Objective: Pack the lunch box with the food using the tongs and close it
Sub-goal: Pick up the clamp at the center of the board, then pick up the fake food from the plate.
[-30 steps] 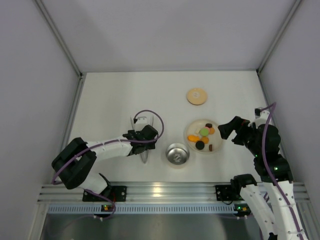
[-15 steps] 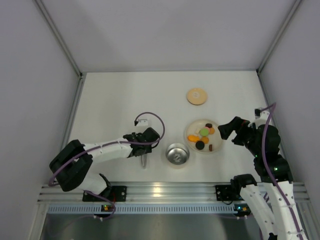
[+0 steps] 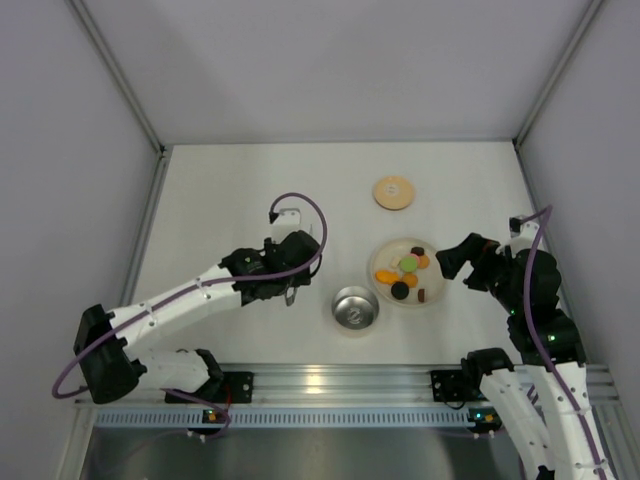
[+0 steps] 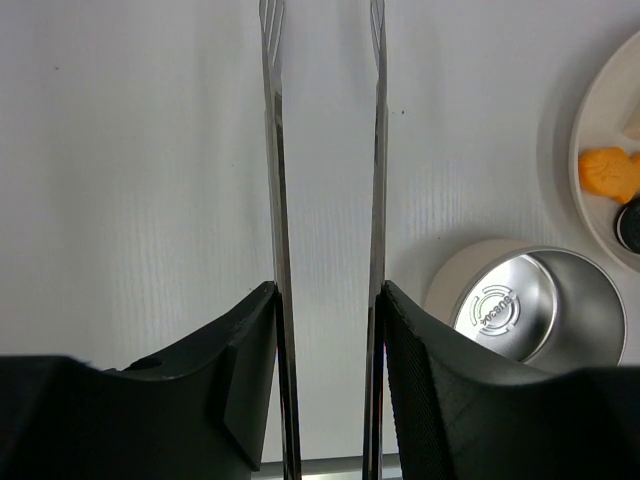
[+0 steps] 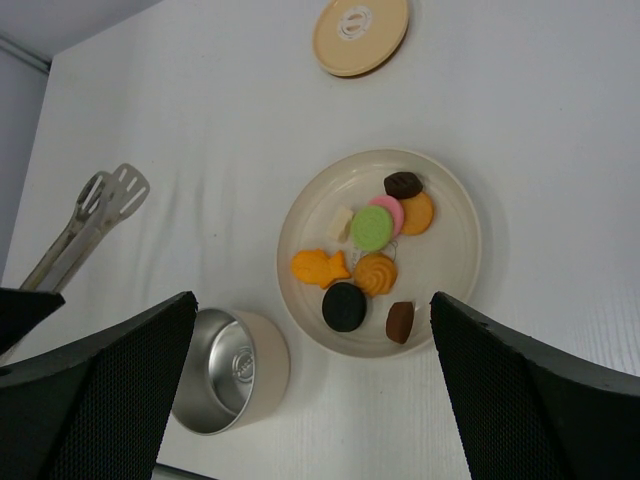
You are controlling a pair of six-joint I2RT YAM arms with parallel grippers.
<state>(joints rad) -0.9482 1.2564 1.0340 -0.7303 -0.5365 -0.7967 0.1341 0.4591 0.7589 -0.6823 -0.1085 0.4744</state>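
Left claw (image 4: 330,385) pinched onto the tongs (image 4: 325,150), one black finger (image 4: 240,380) pressed against the outer face of each thin arm. Both arms straight out ahead from between those fingers, a narrow gap between them all the way to the slotted tips, nothing caught in that gap. Long, slim, silver-grey metal, bright along the edges. Raised off the white table (image 4: 130,150)

Lunch box (image 4: 540,310) just to the right of the left claw, close beside its right finger and apart from the tongs. Small, round, cup-like, upright and uncovered; pale outer wall, shiny steel inside, a ring-shaped stamp on the bare bottom

Right claw (image 5: 312,300) spread wide, gripping nothing. Ahead of it, framed between its two fingers in the wrist view, a cream plate (image 5: 460,250) with the food (image 5: 378,272) gathered near the middle: bite-sized pieces in green, pink, orange, black and brown, plus one small pale bit. Lunch box close to this claw's left finger, touching or nearly touching the plate's rim. Lid (image 5: 360,35) well ahead of the right claw, beyond the plate and apart from it: flat, round, tan wood with a ring mark at the centre
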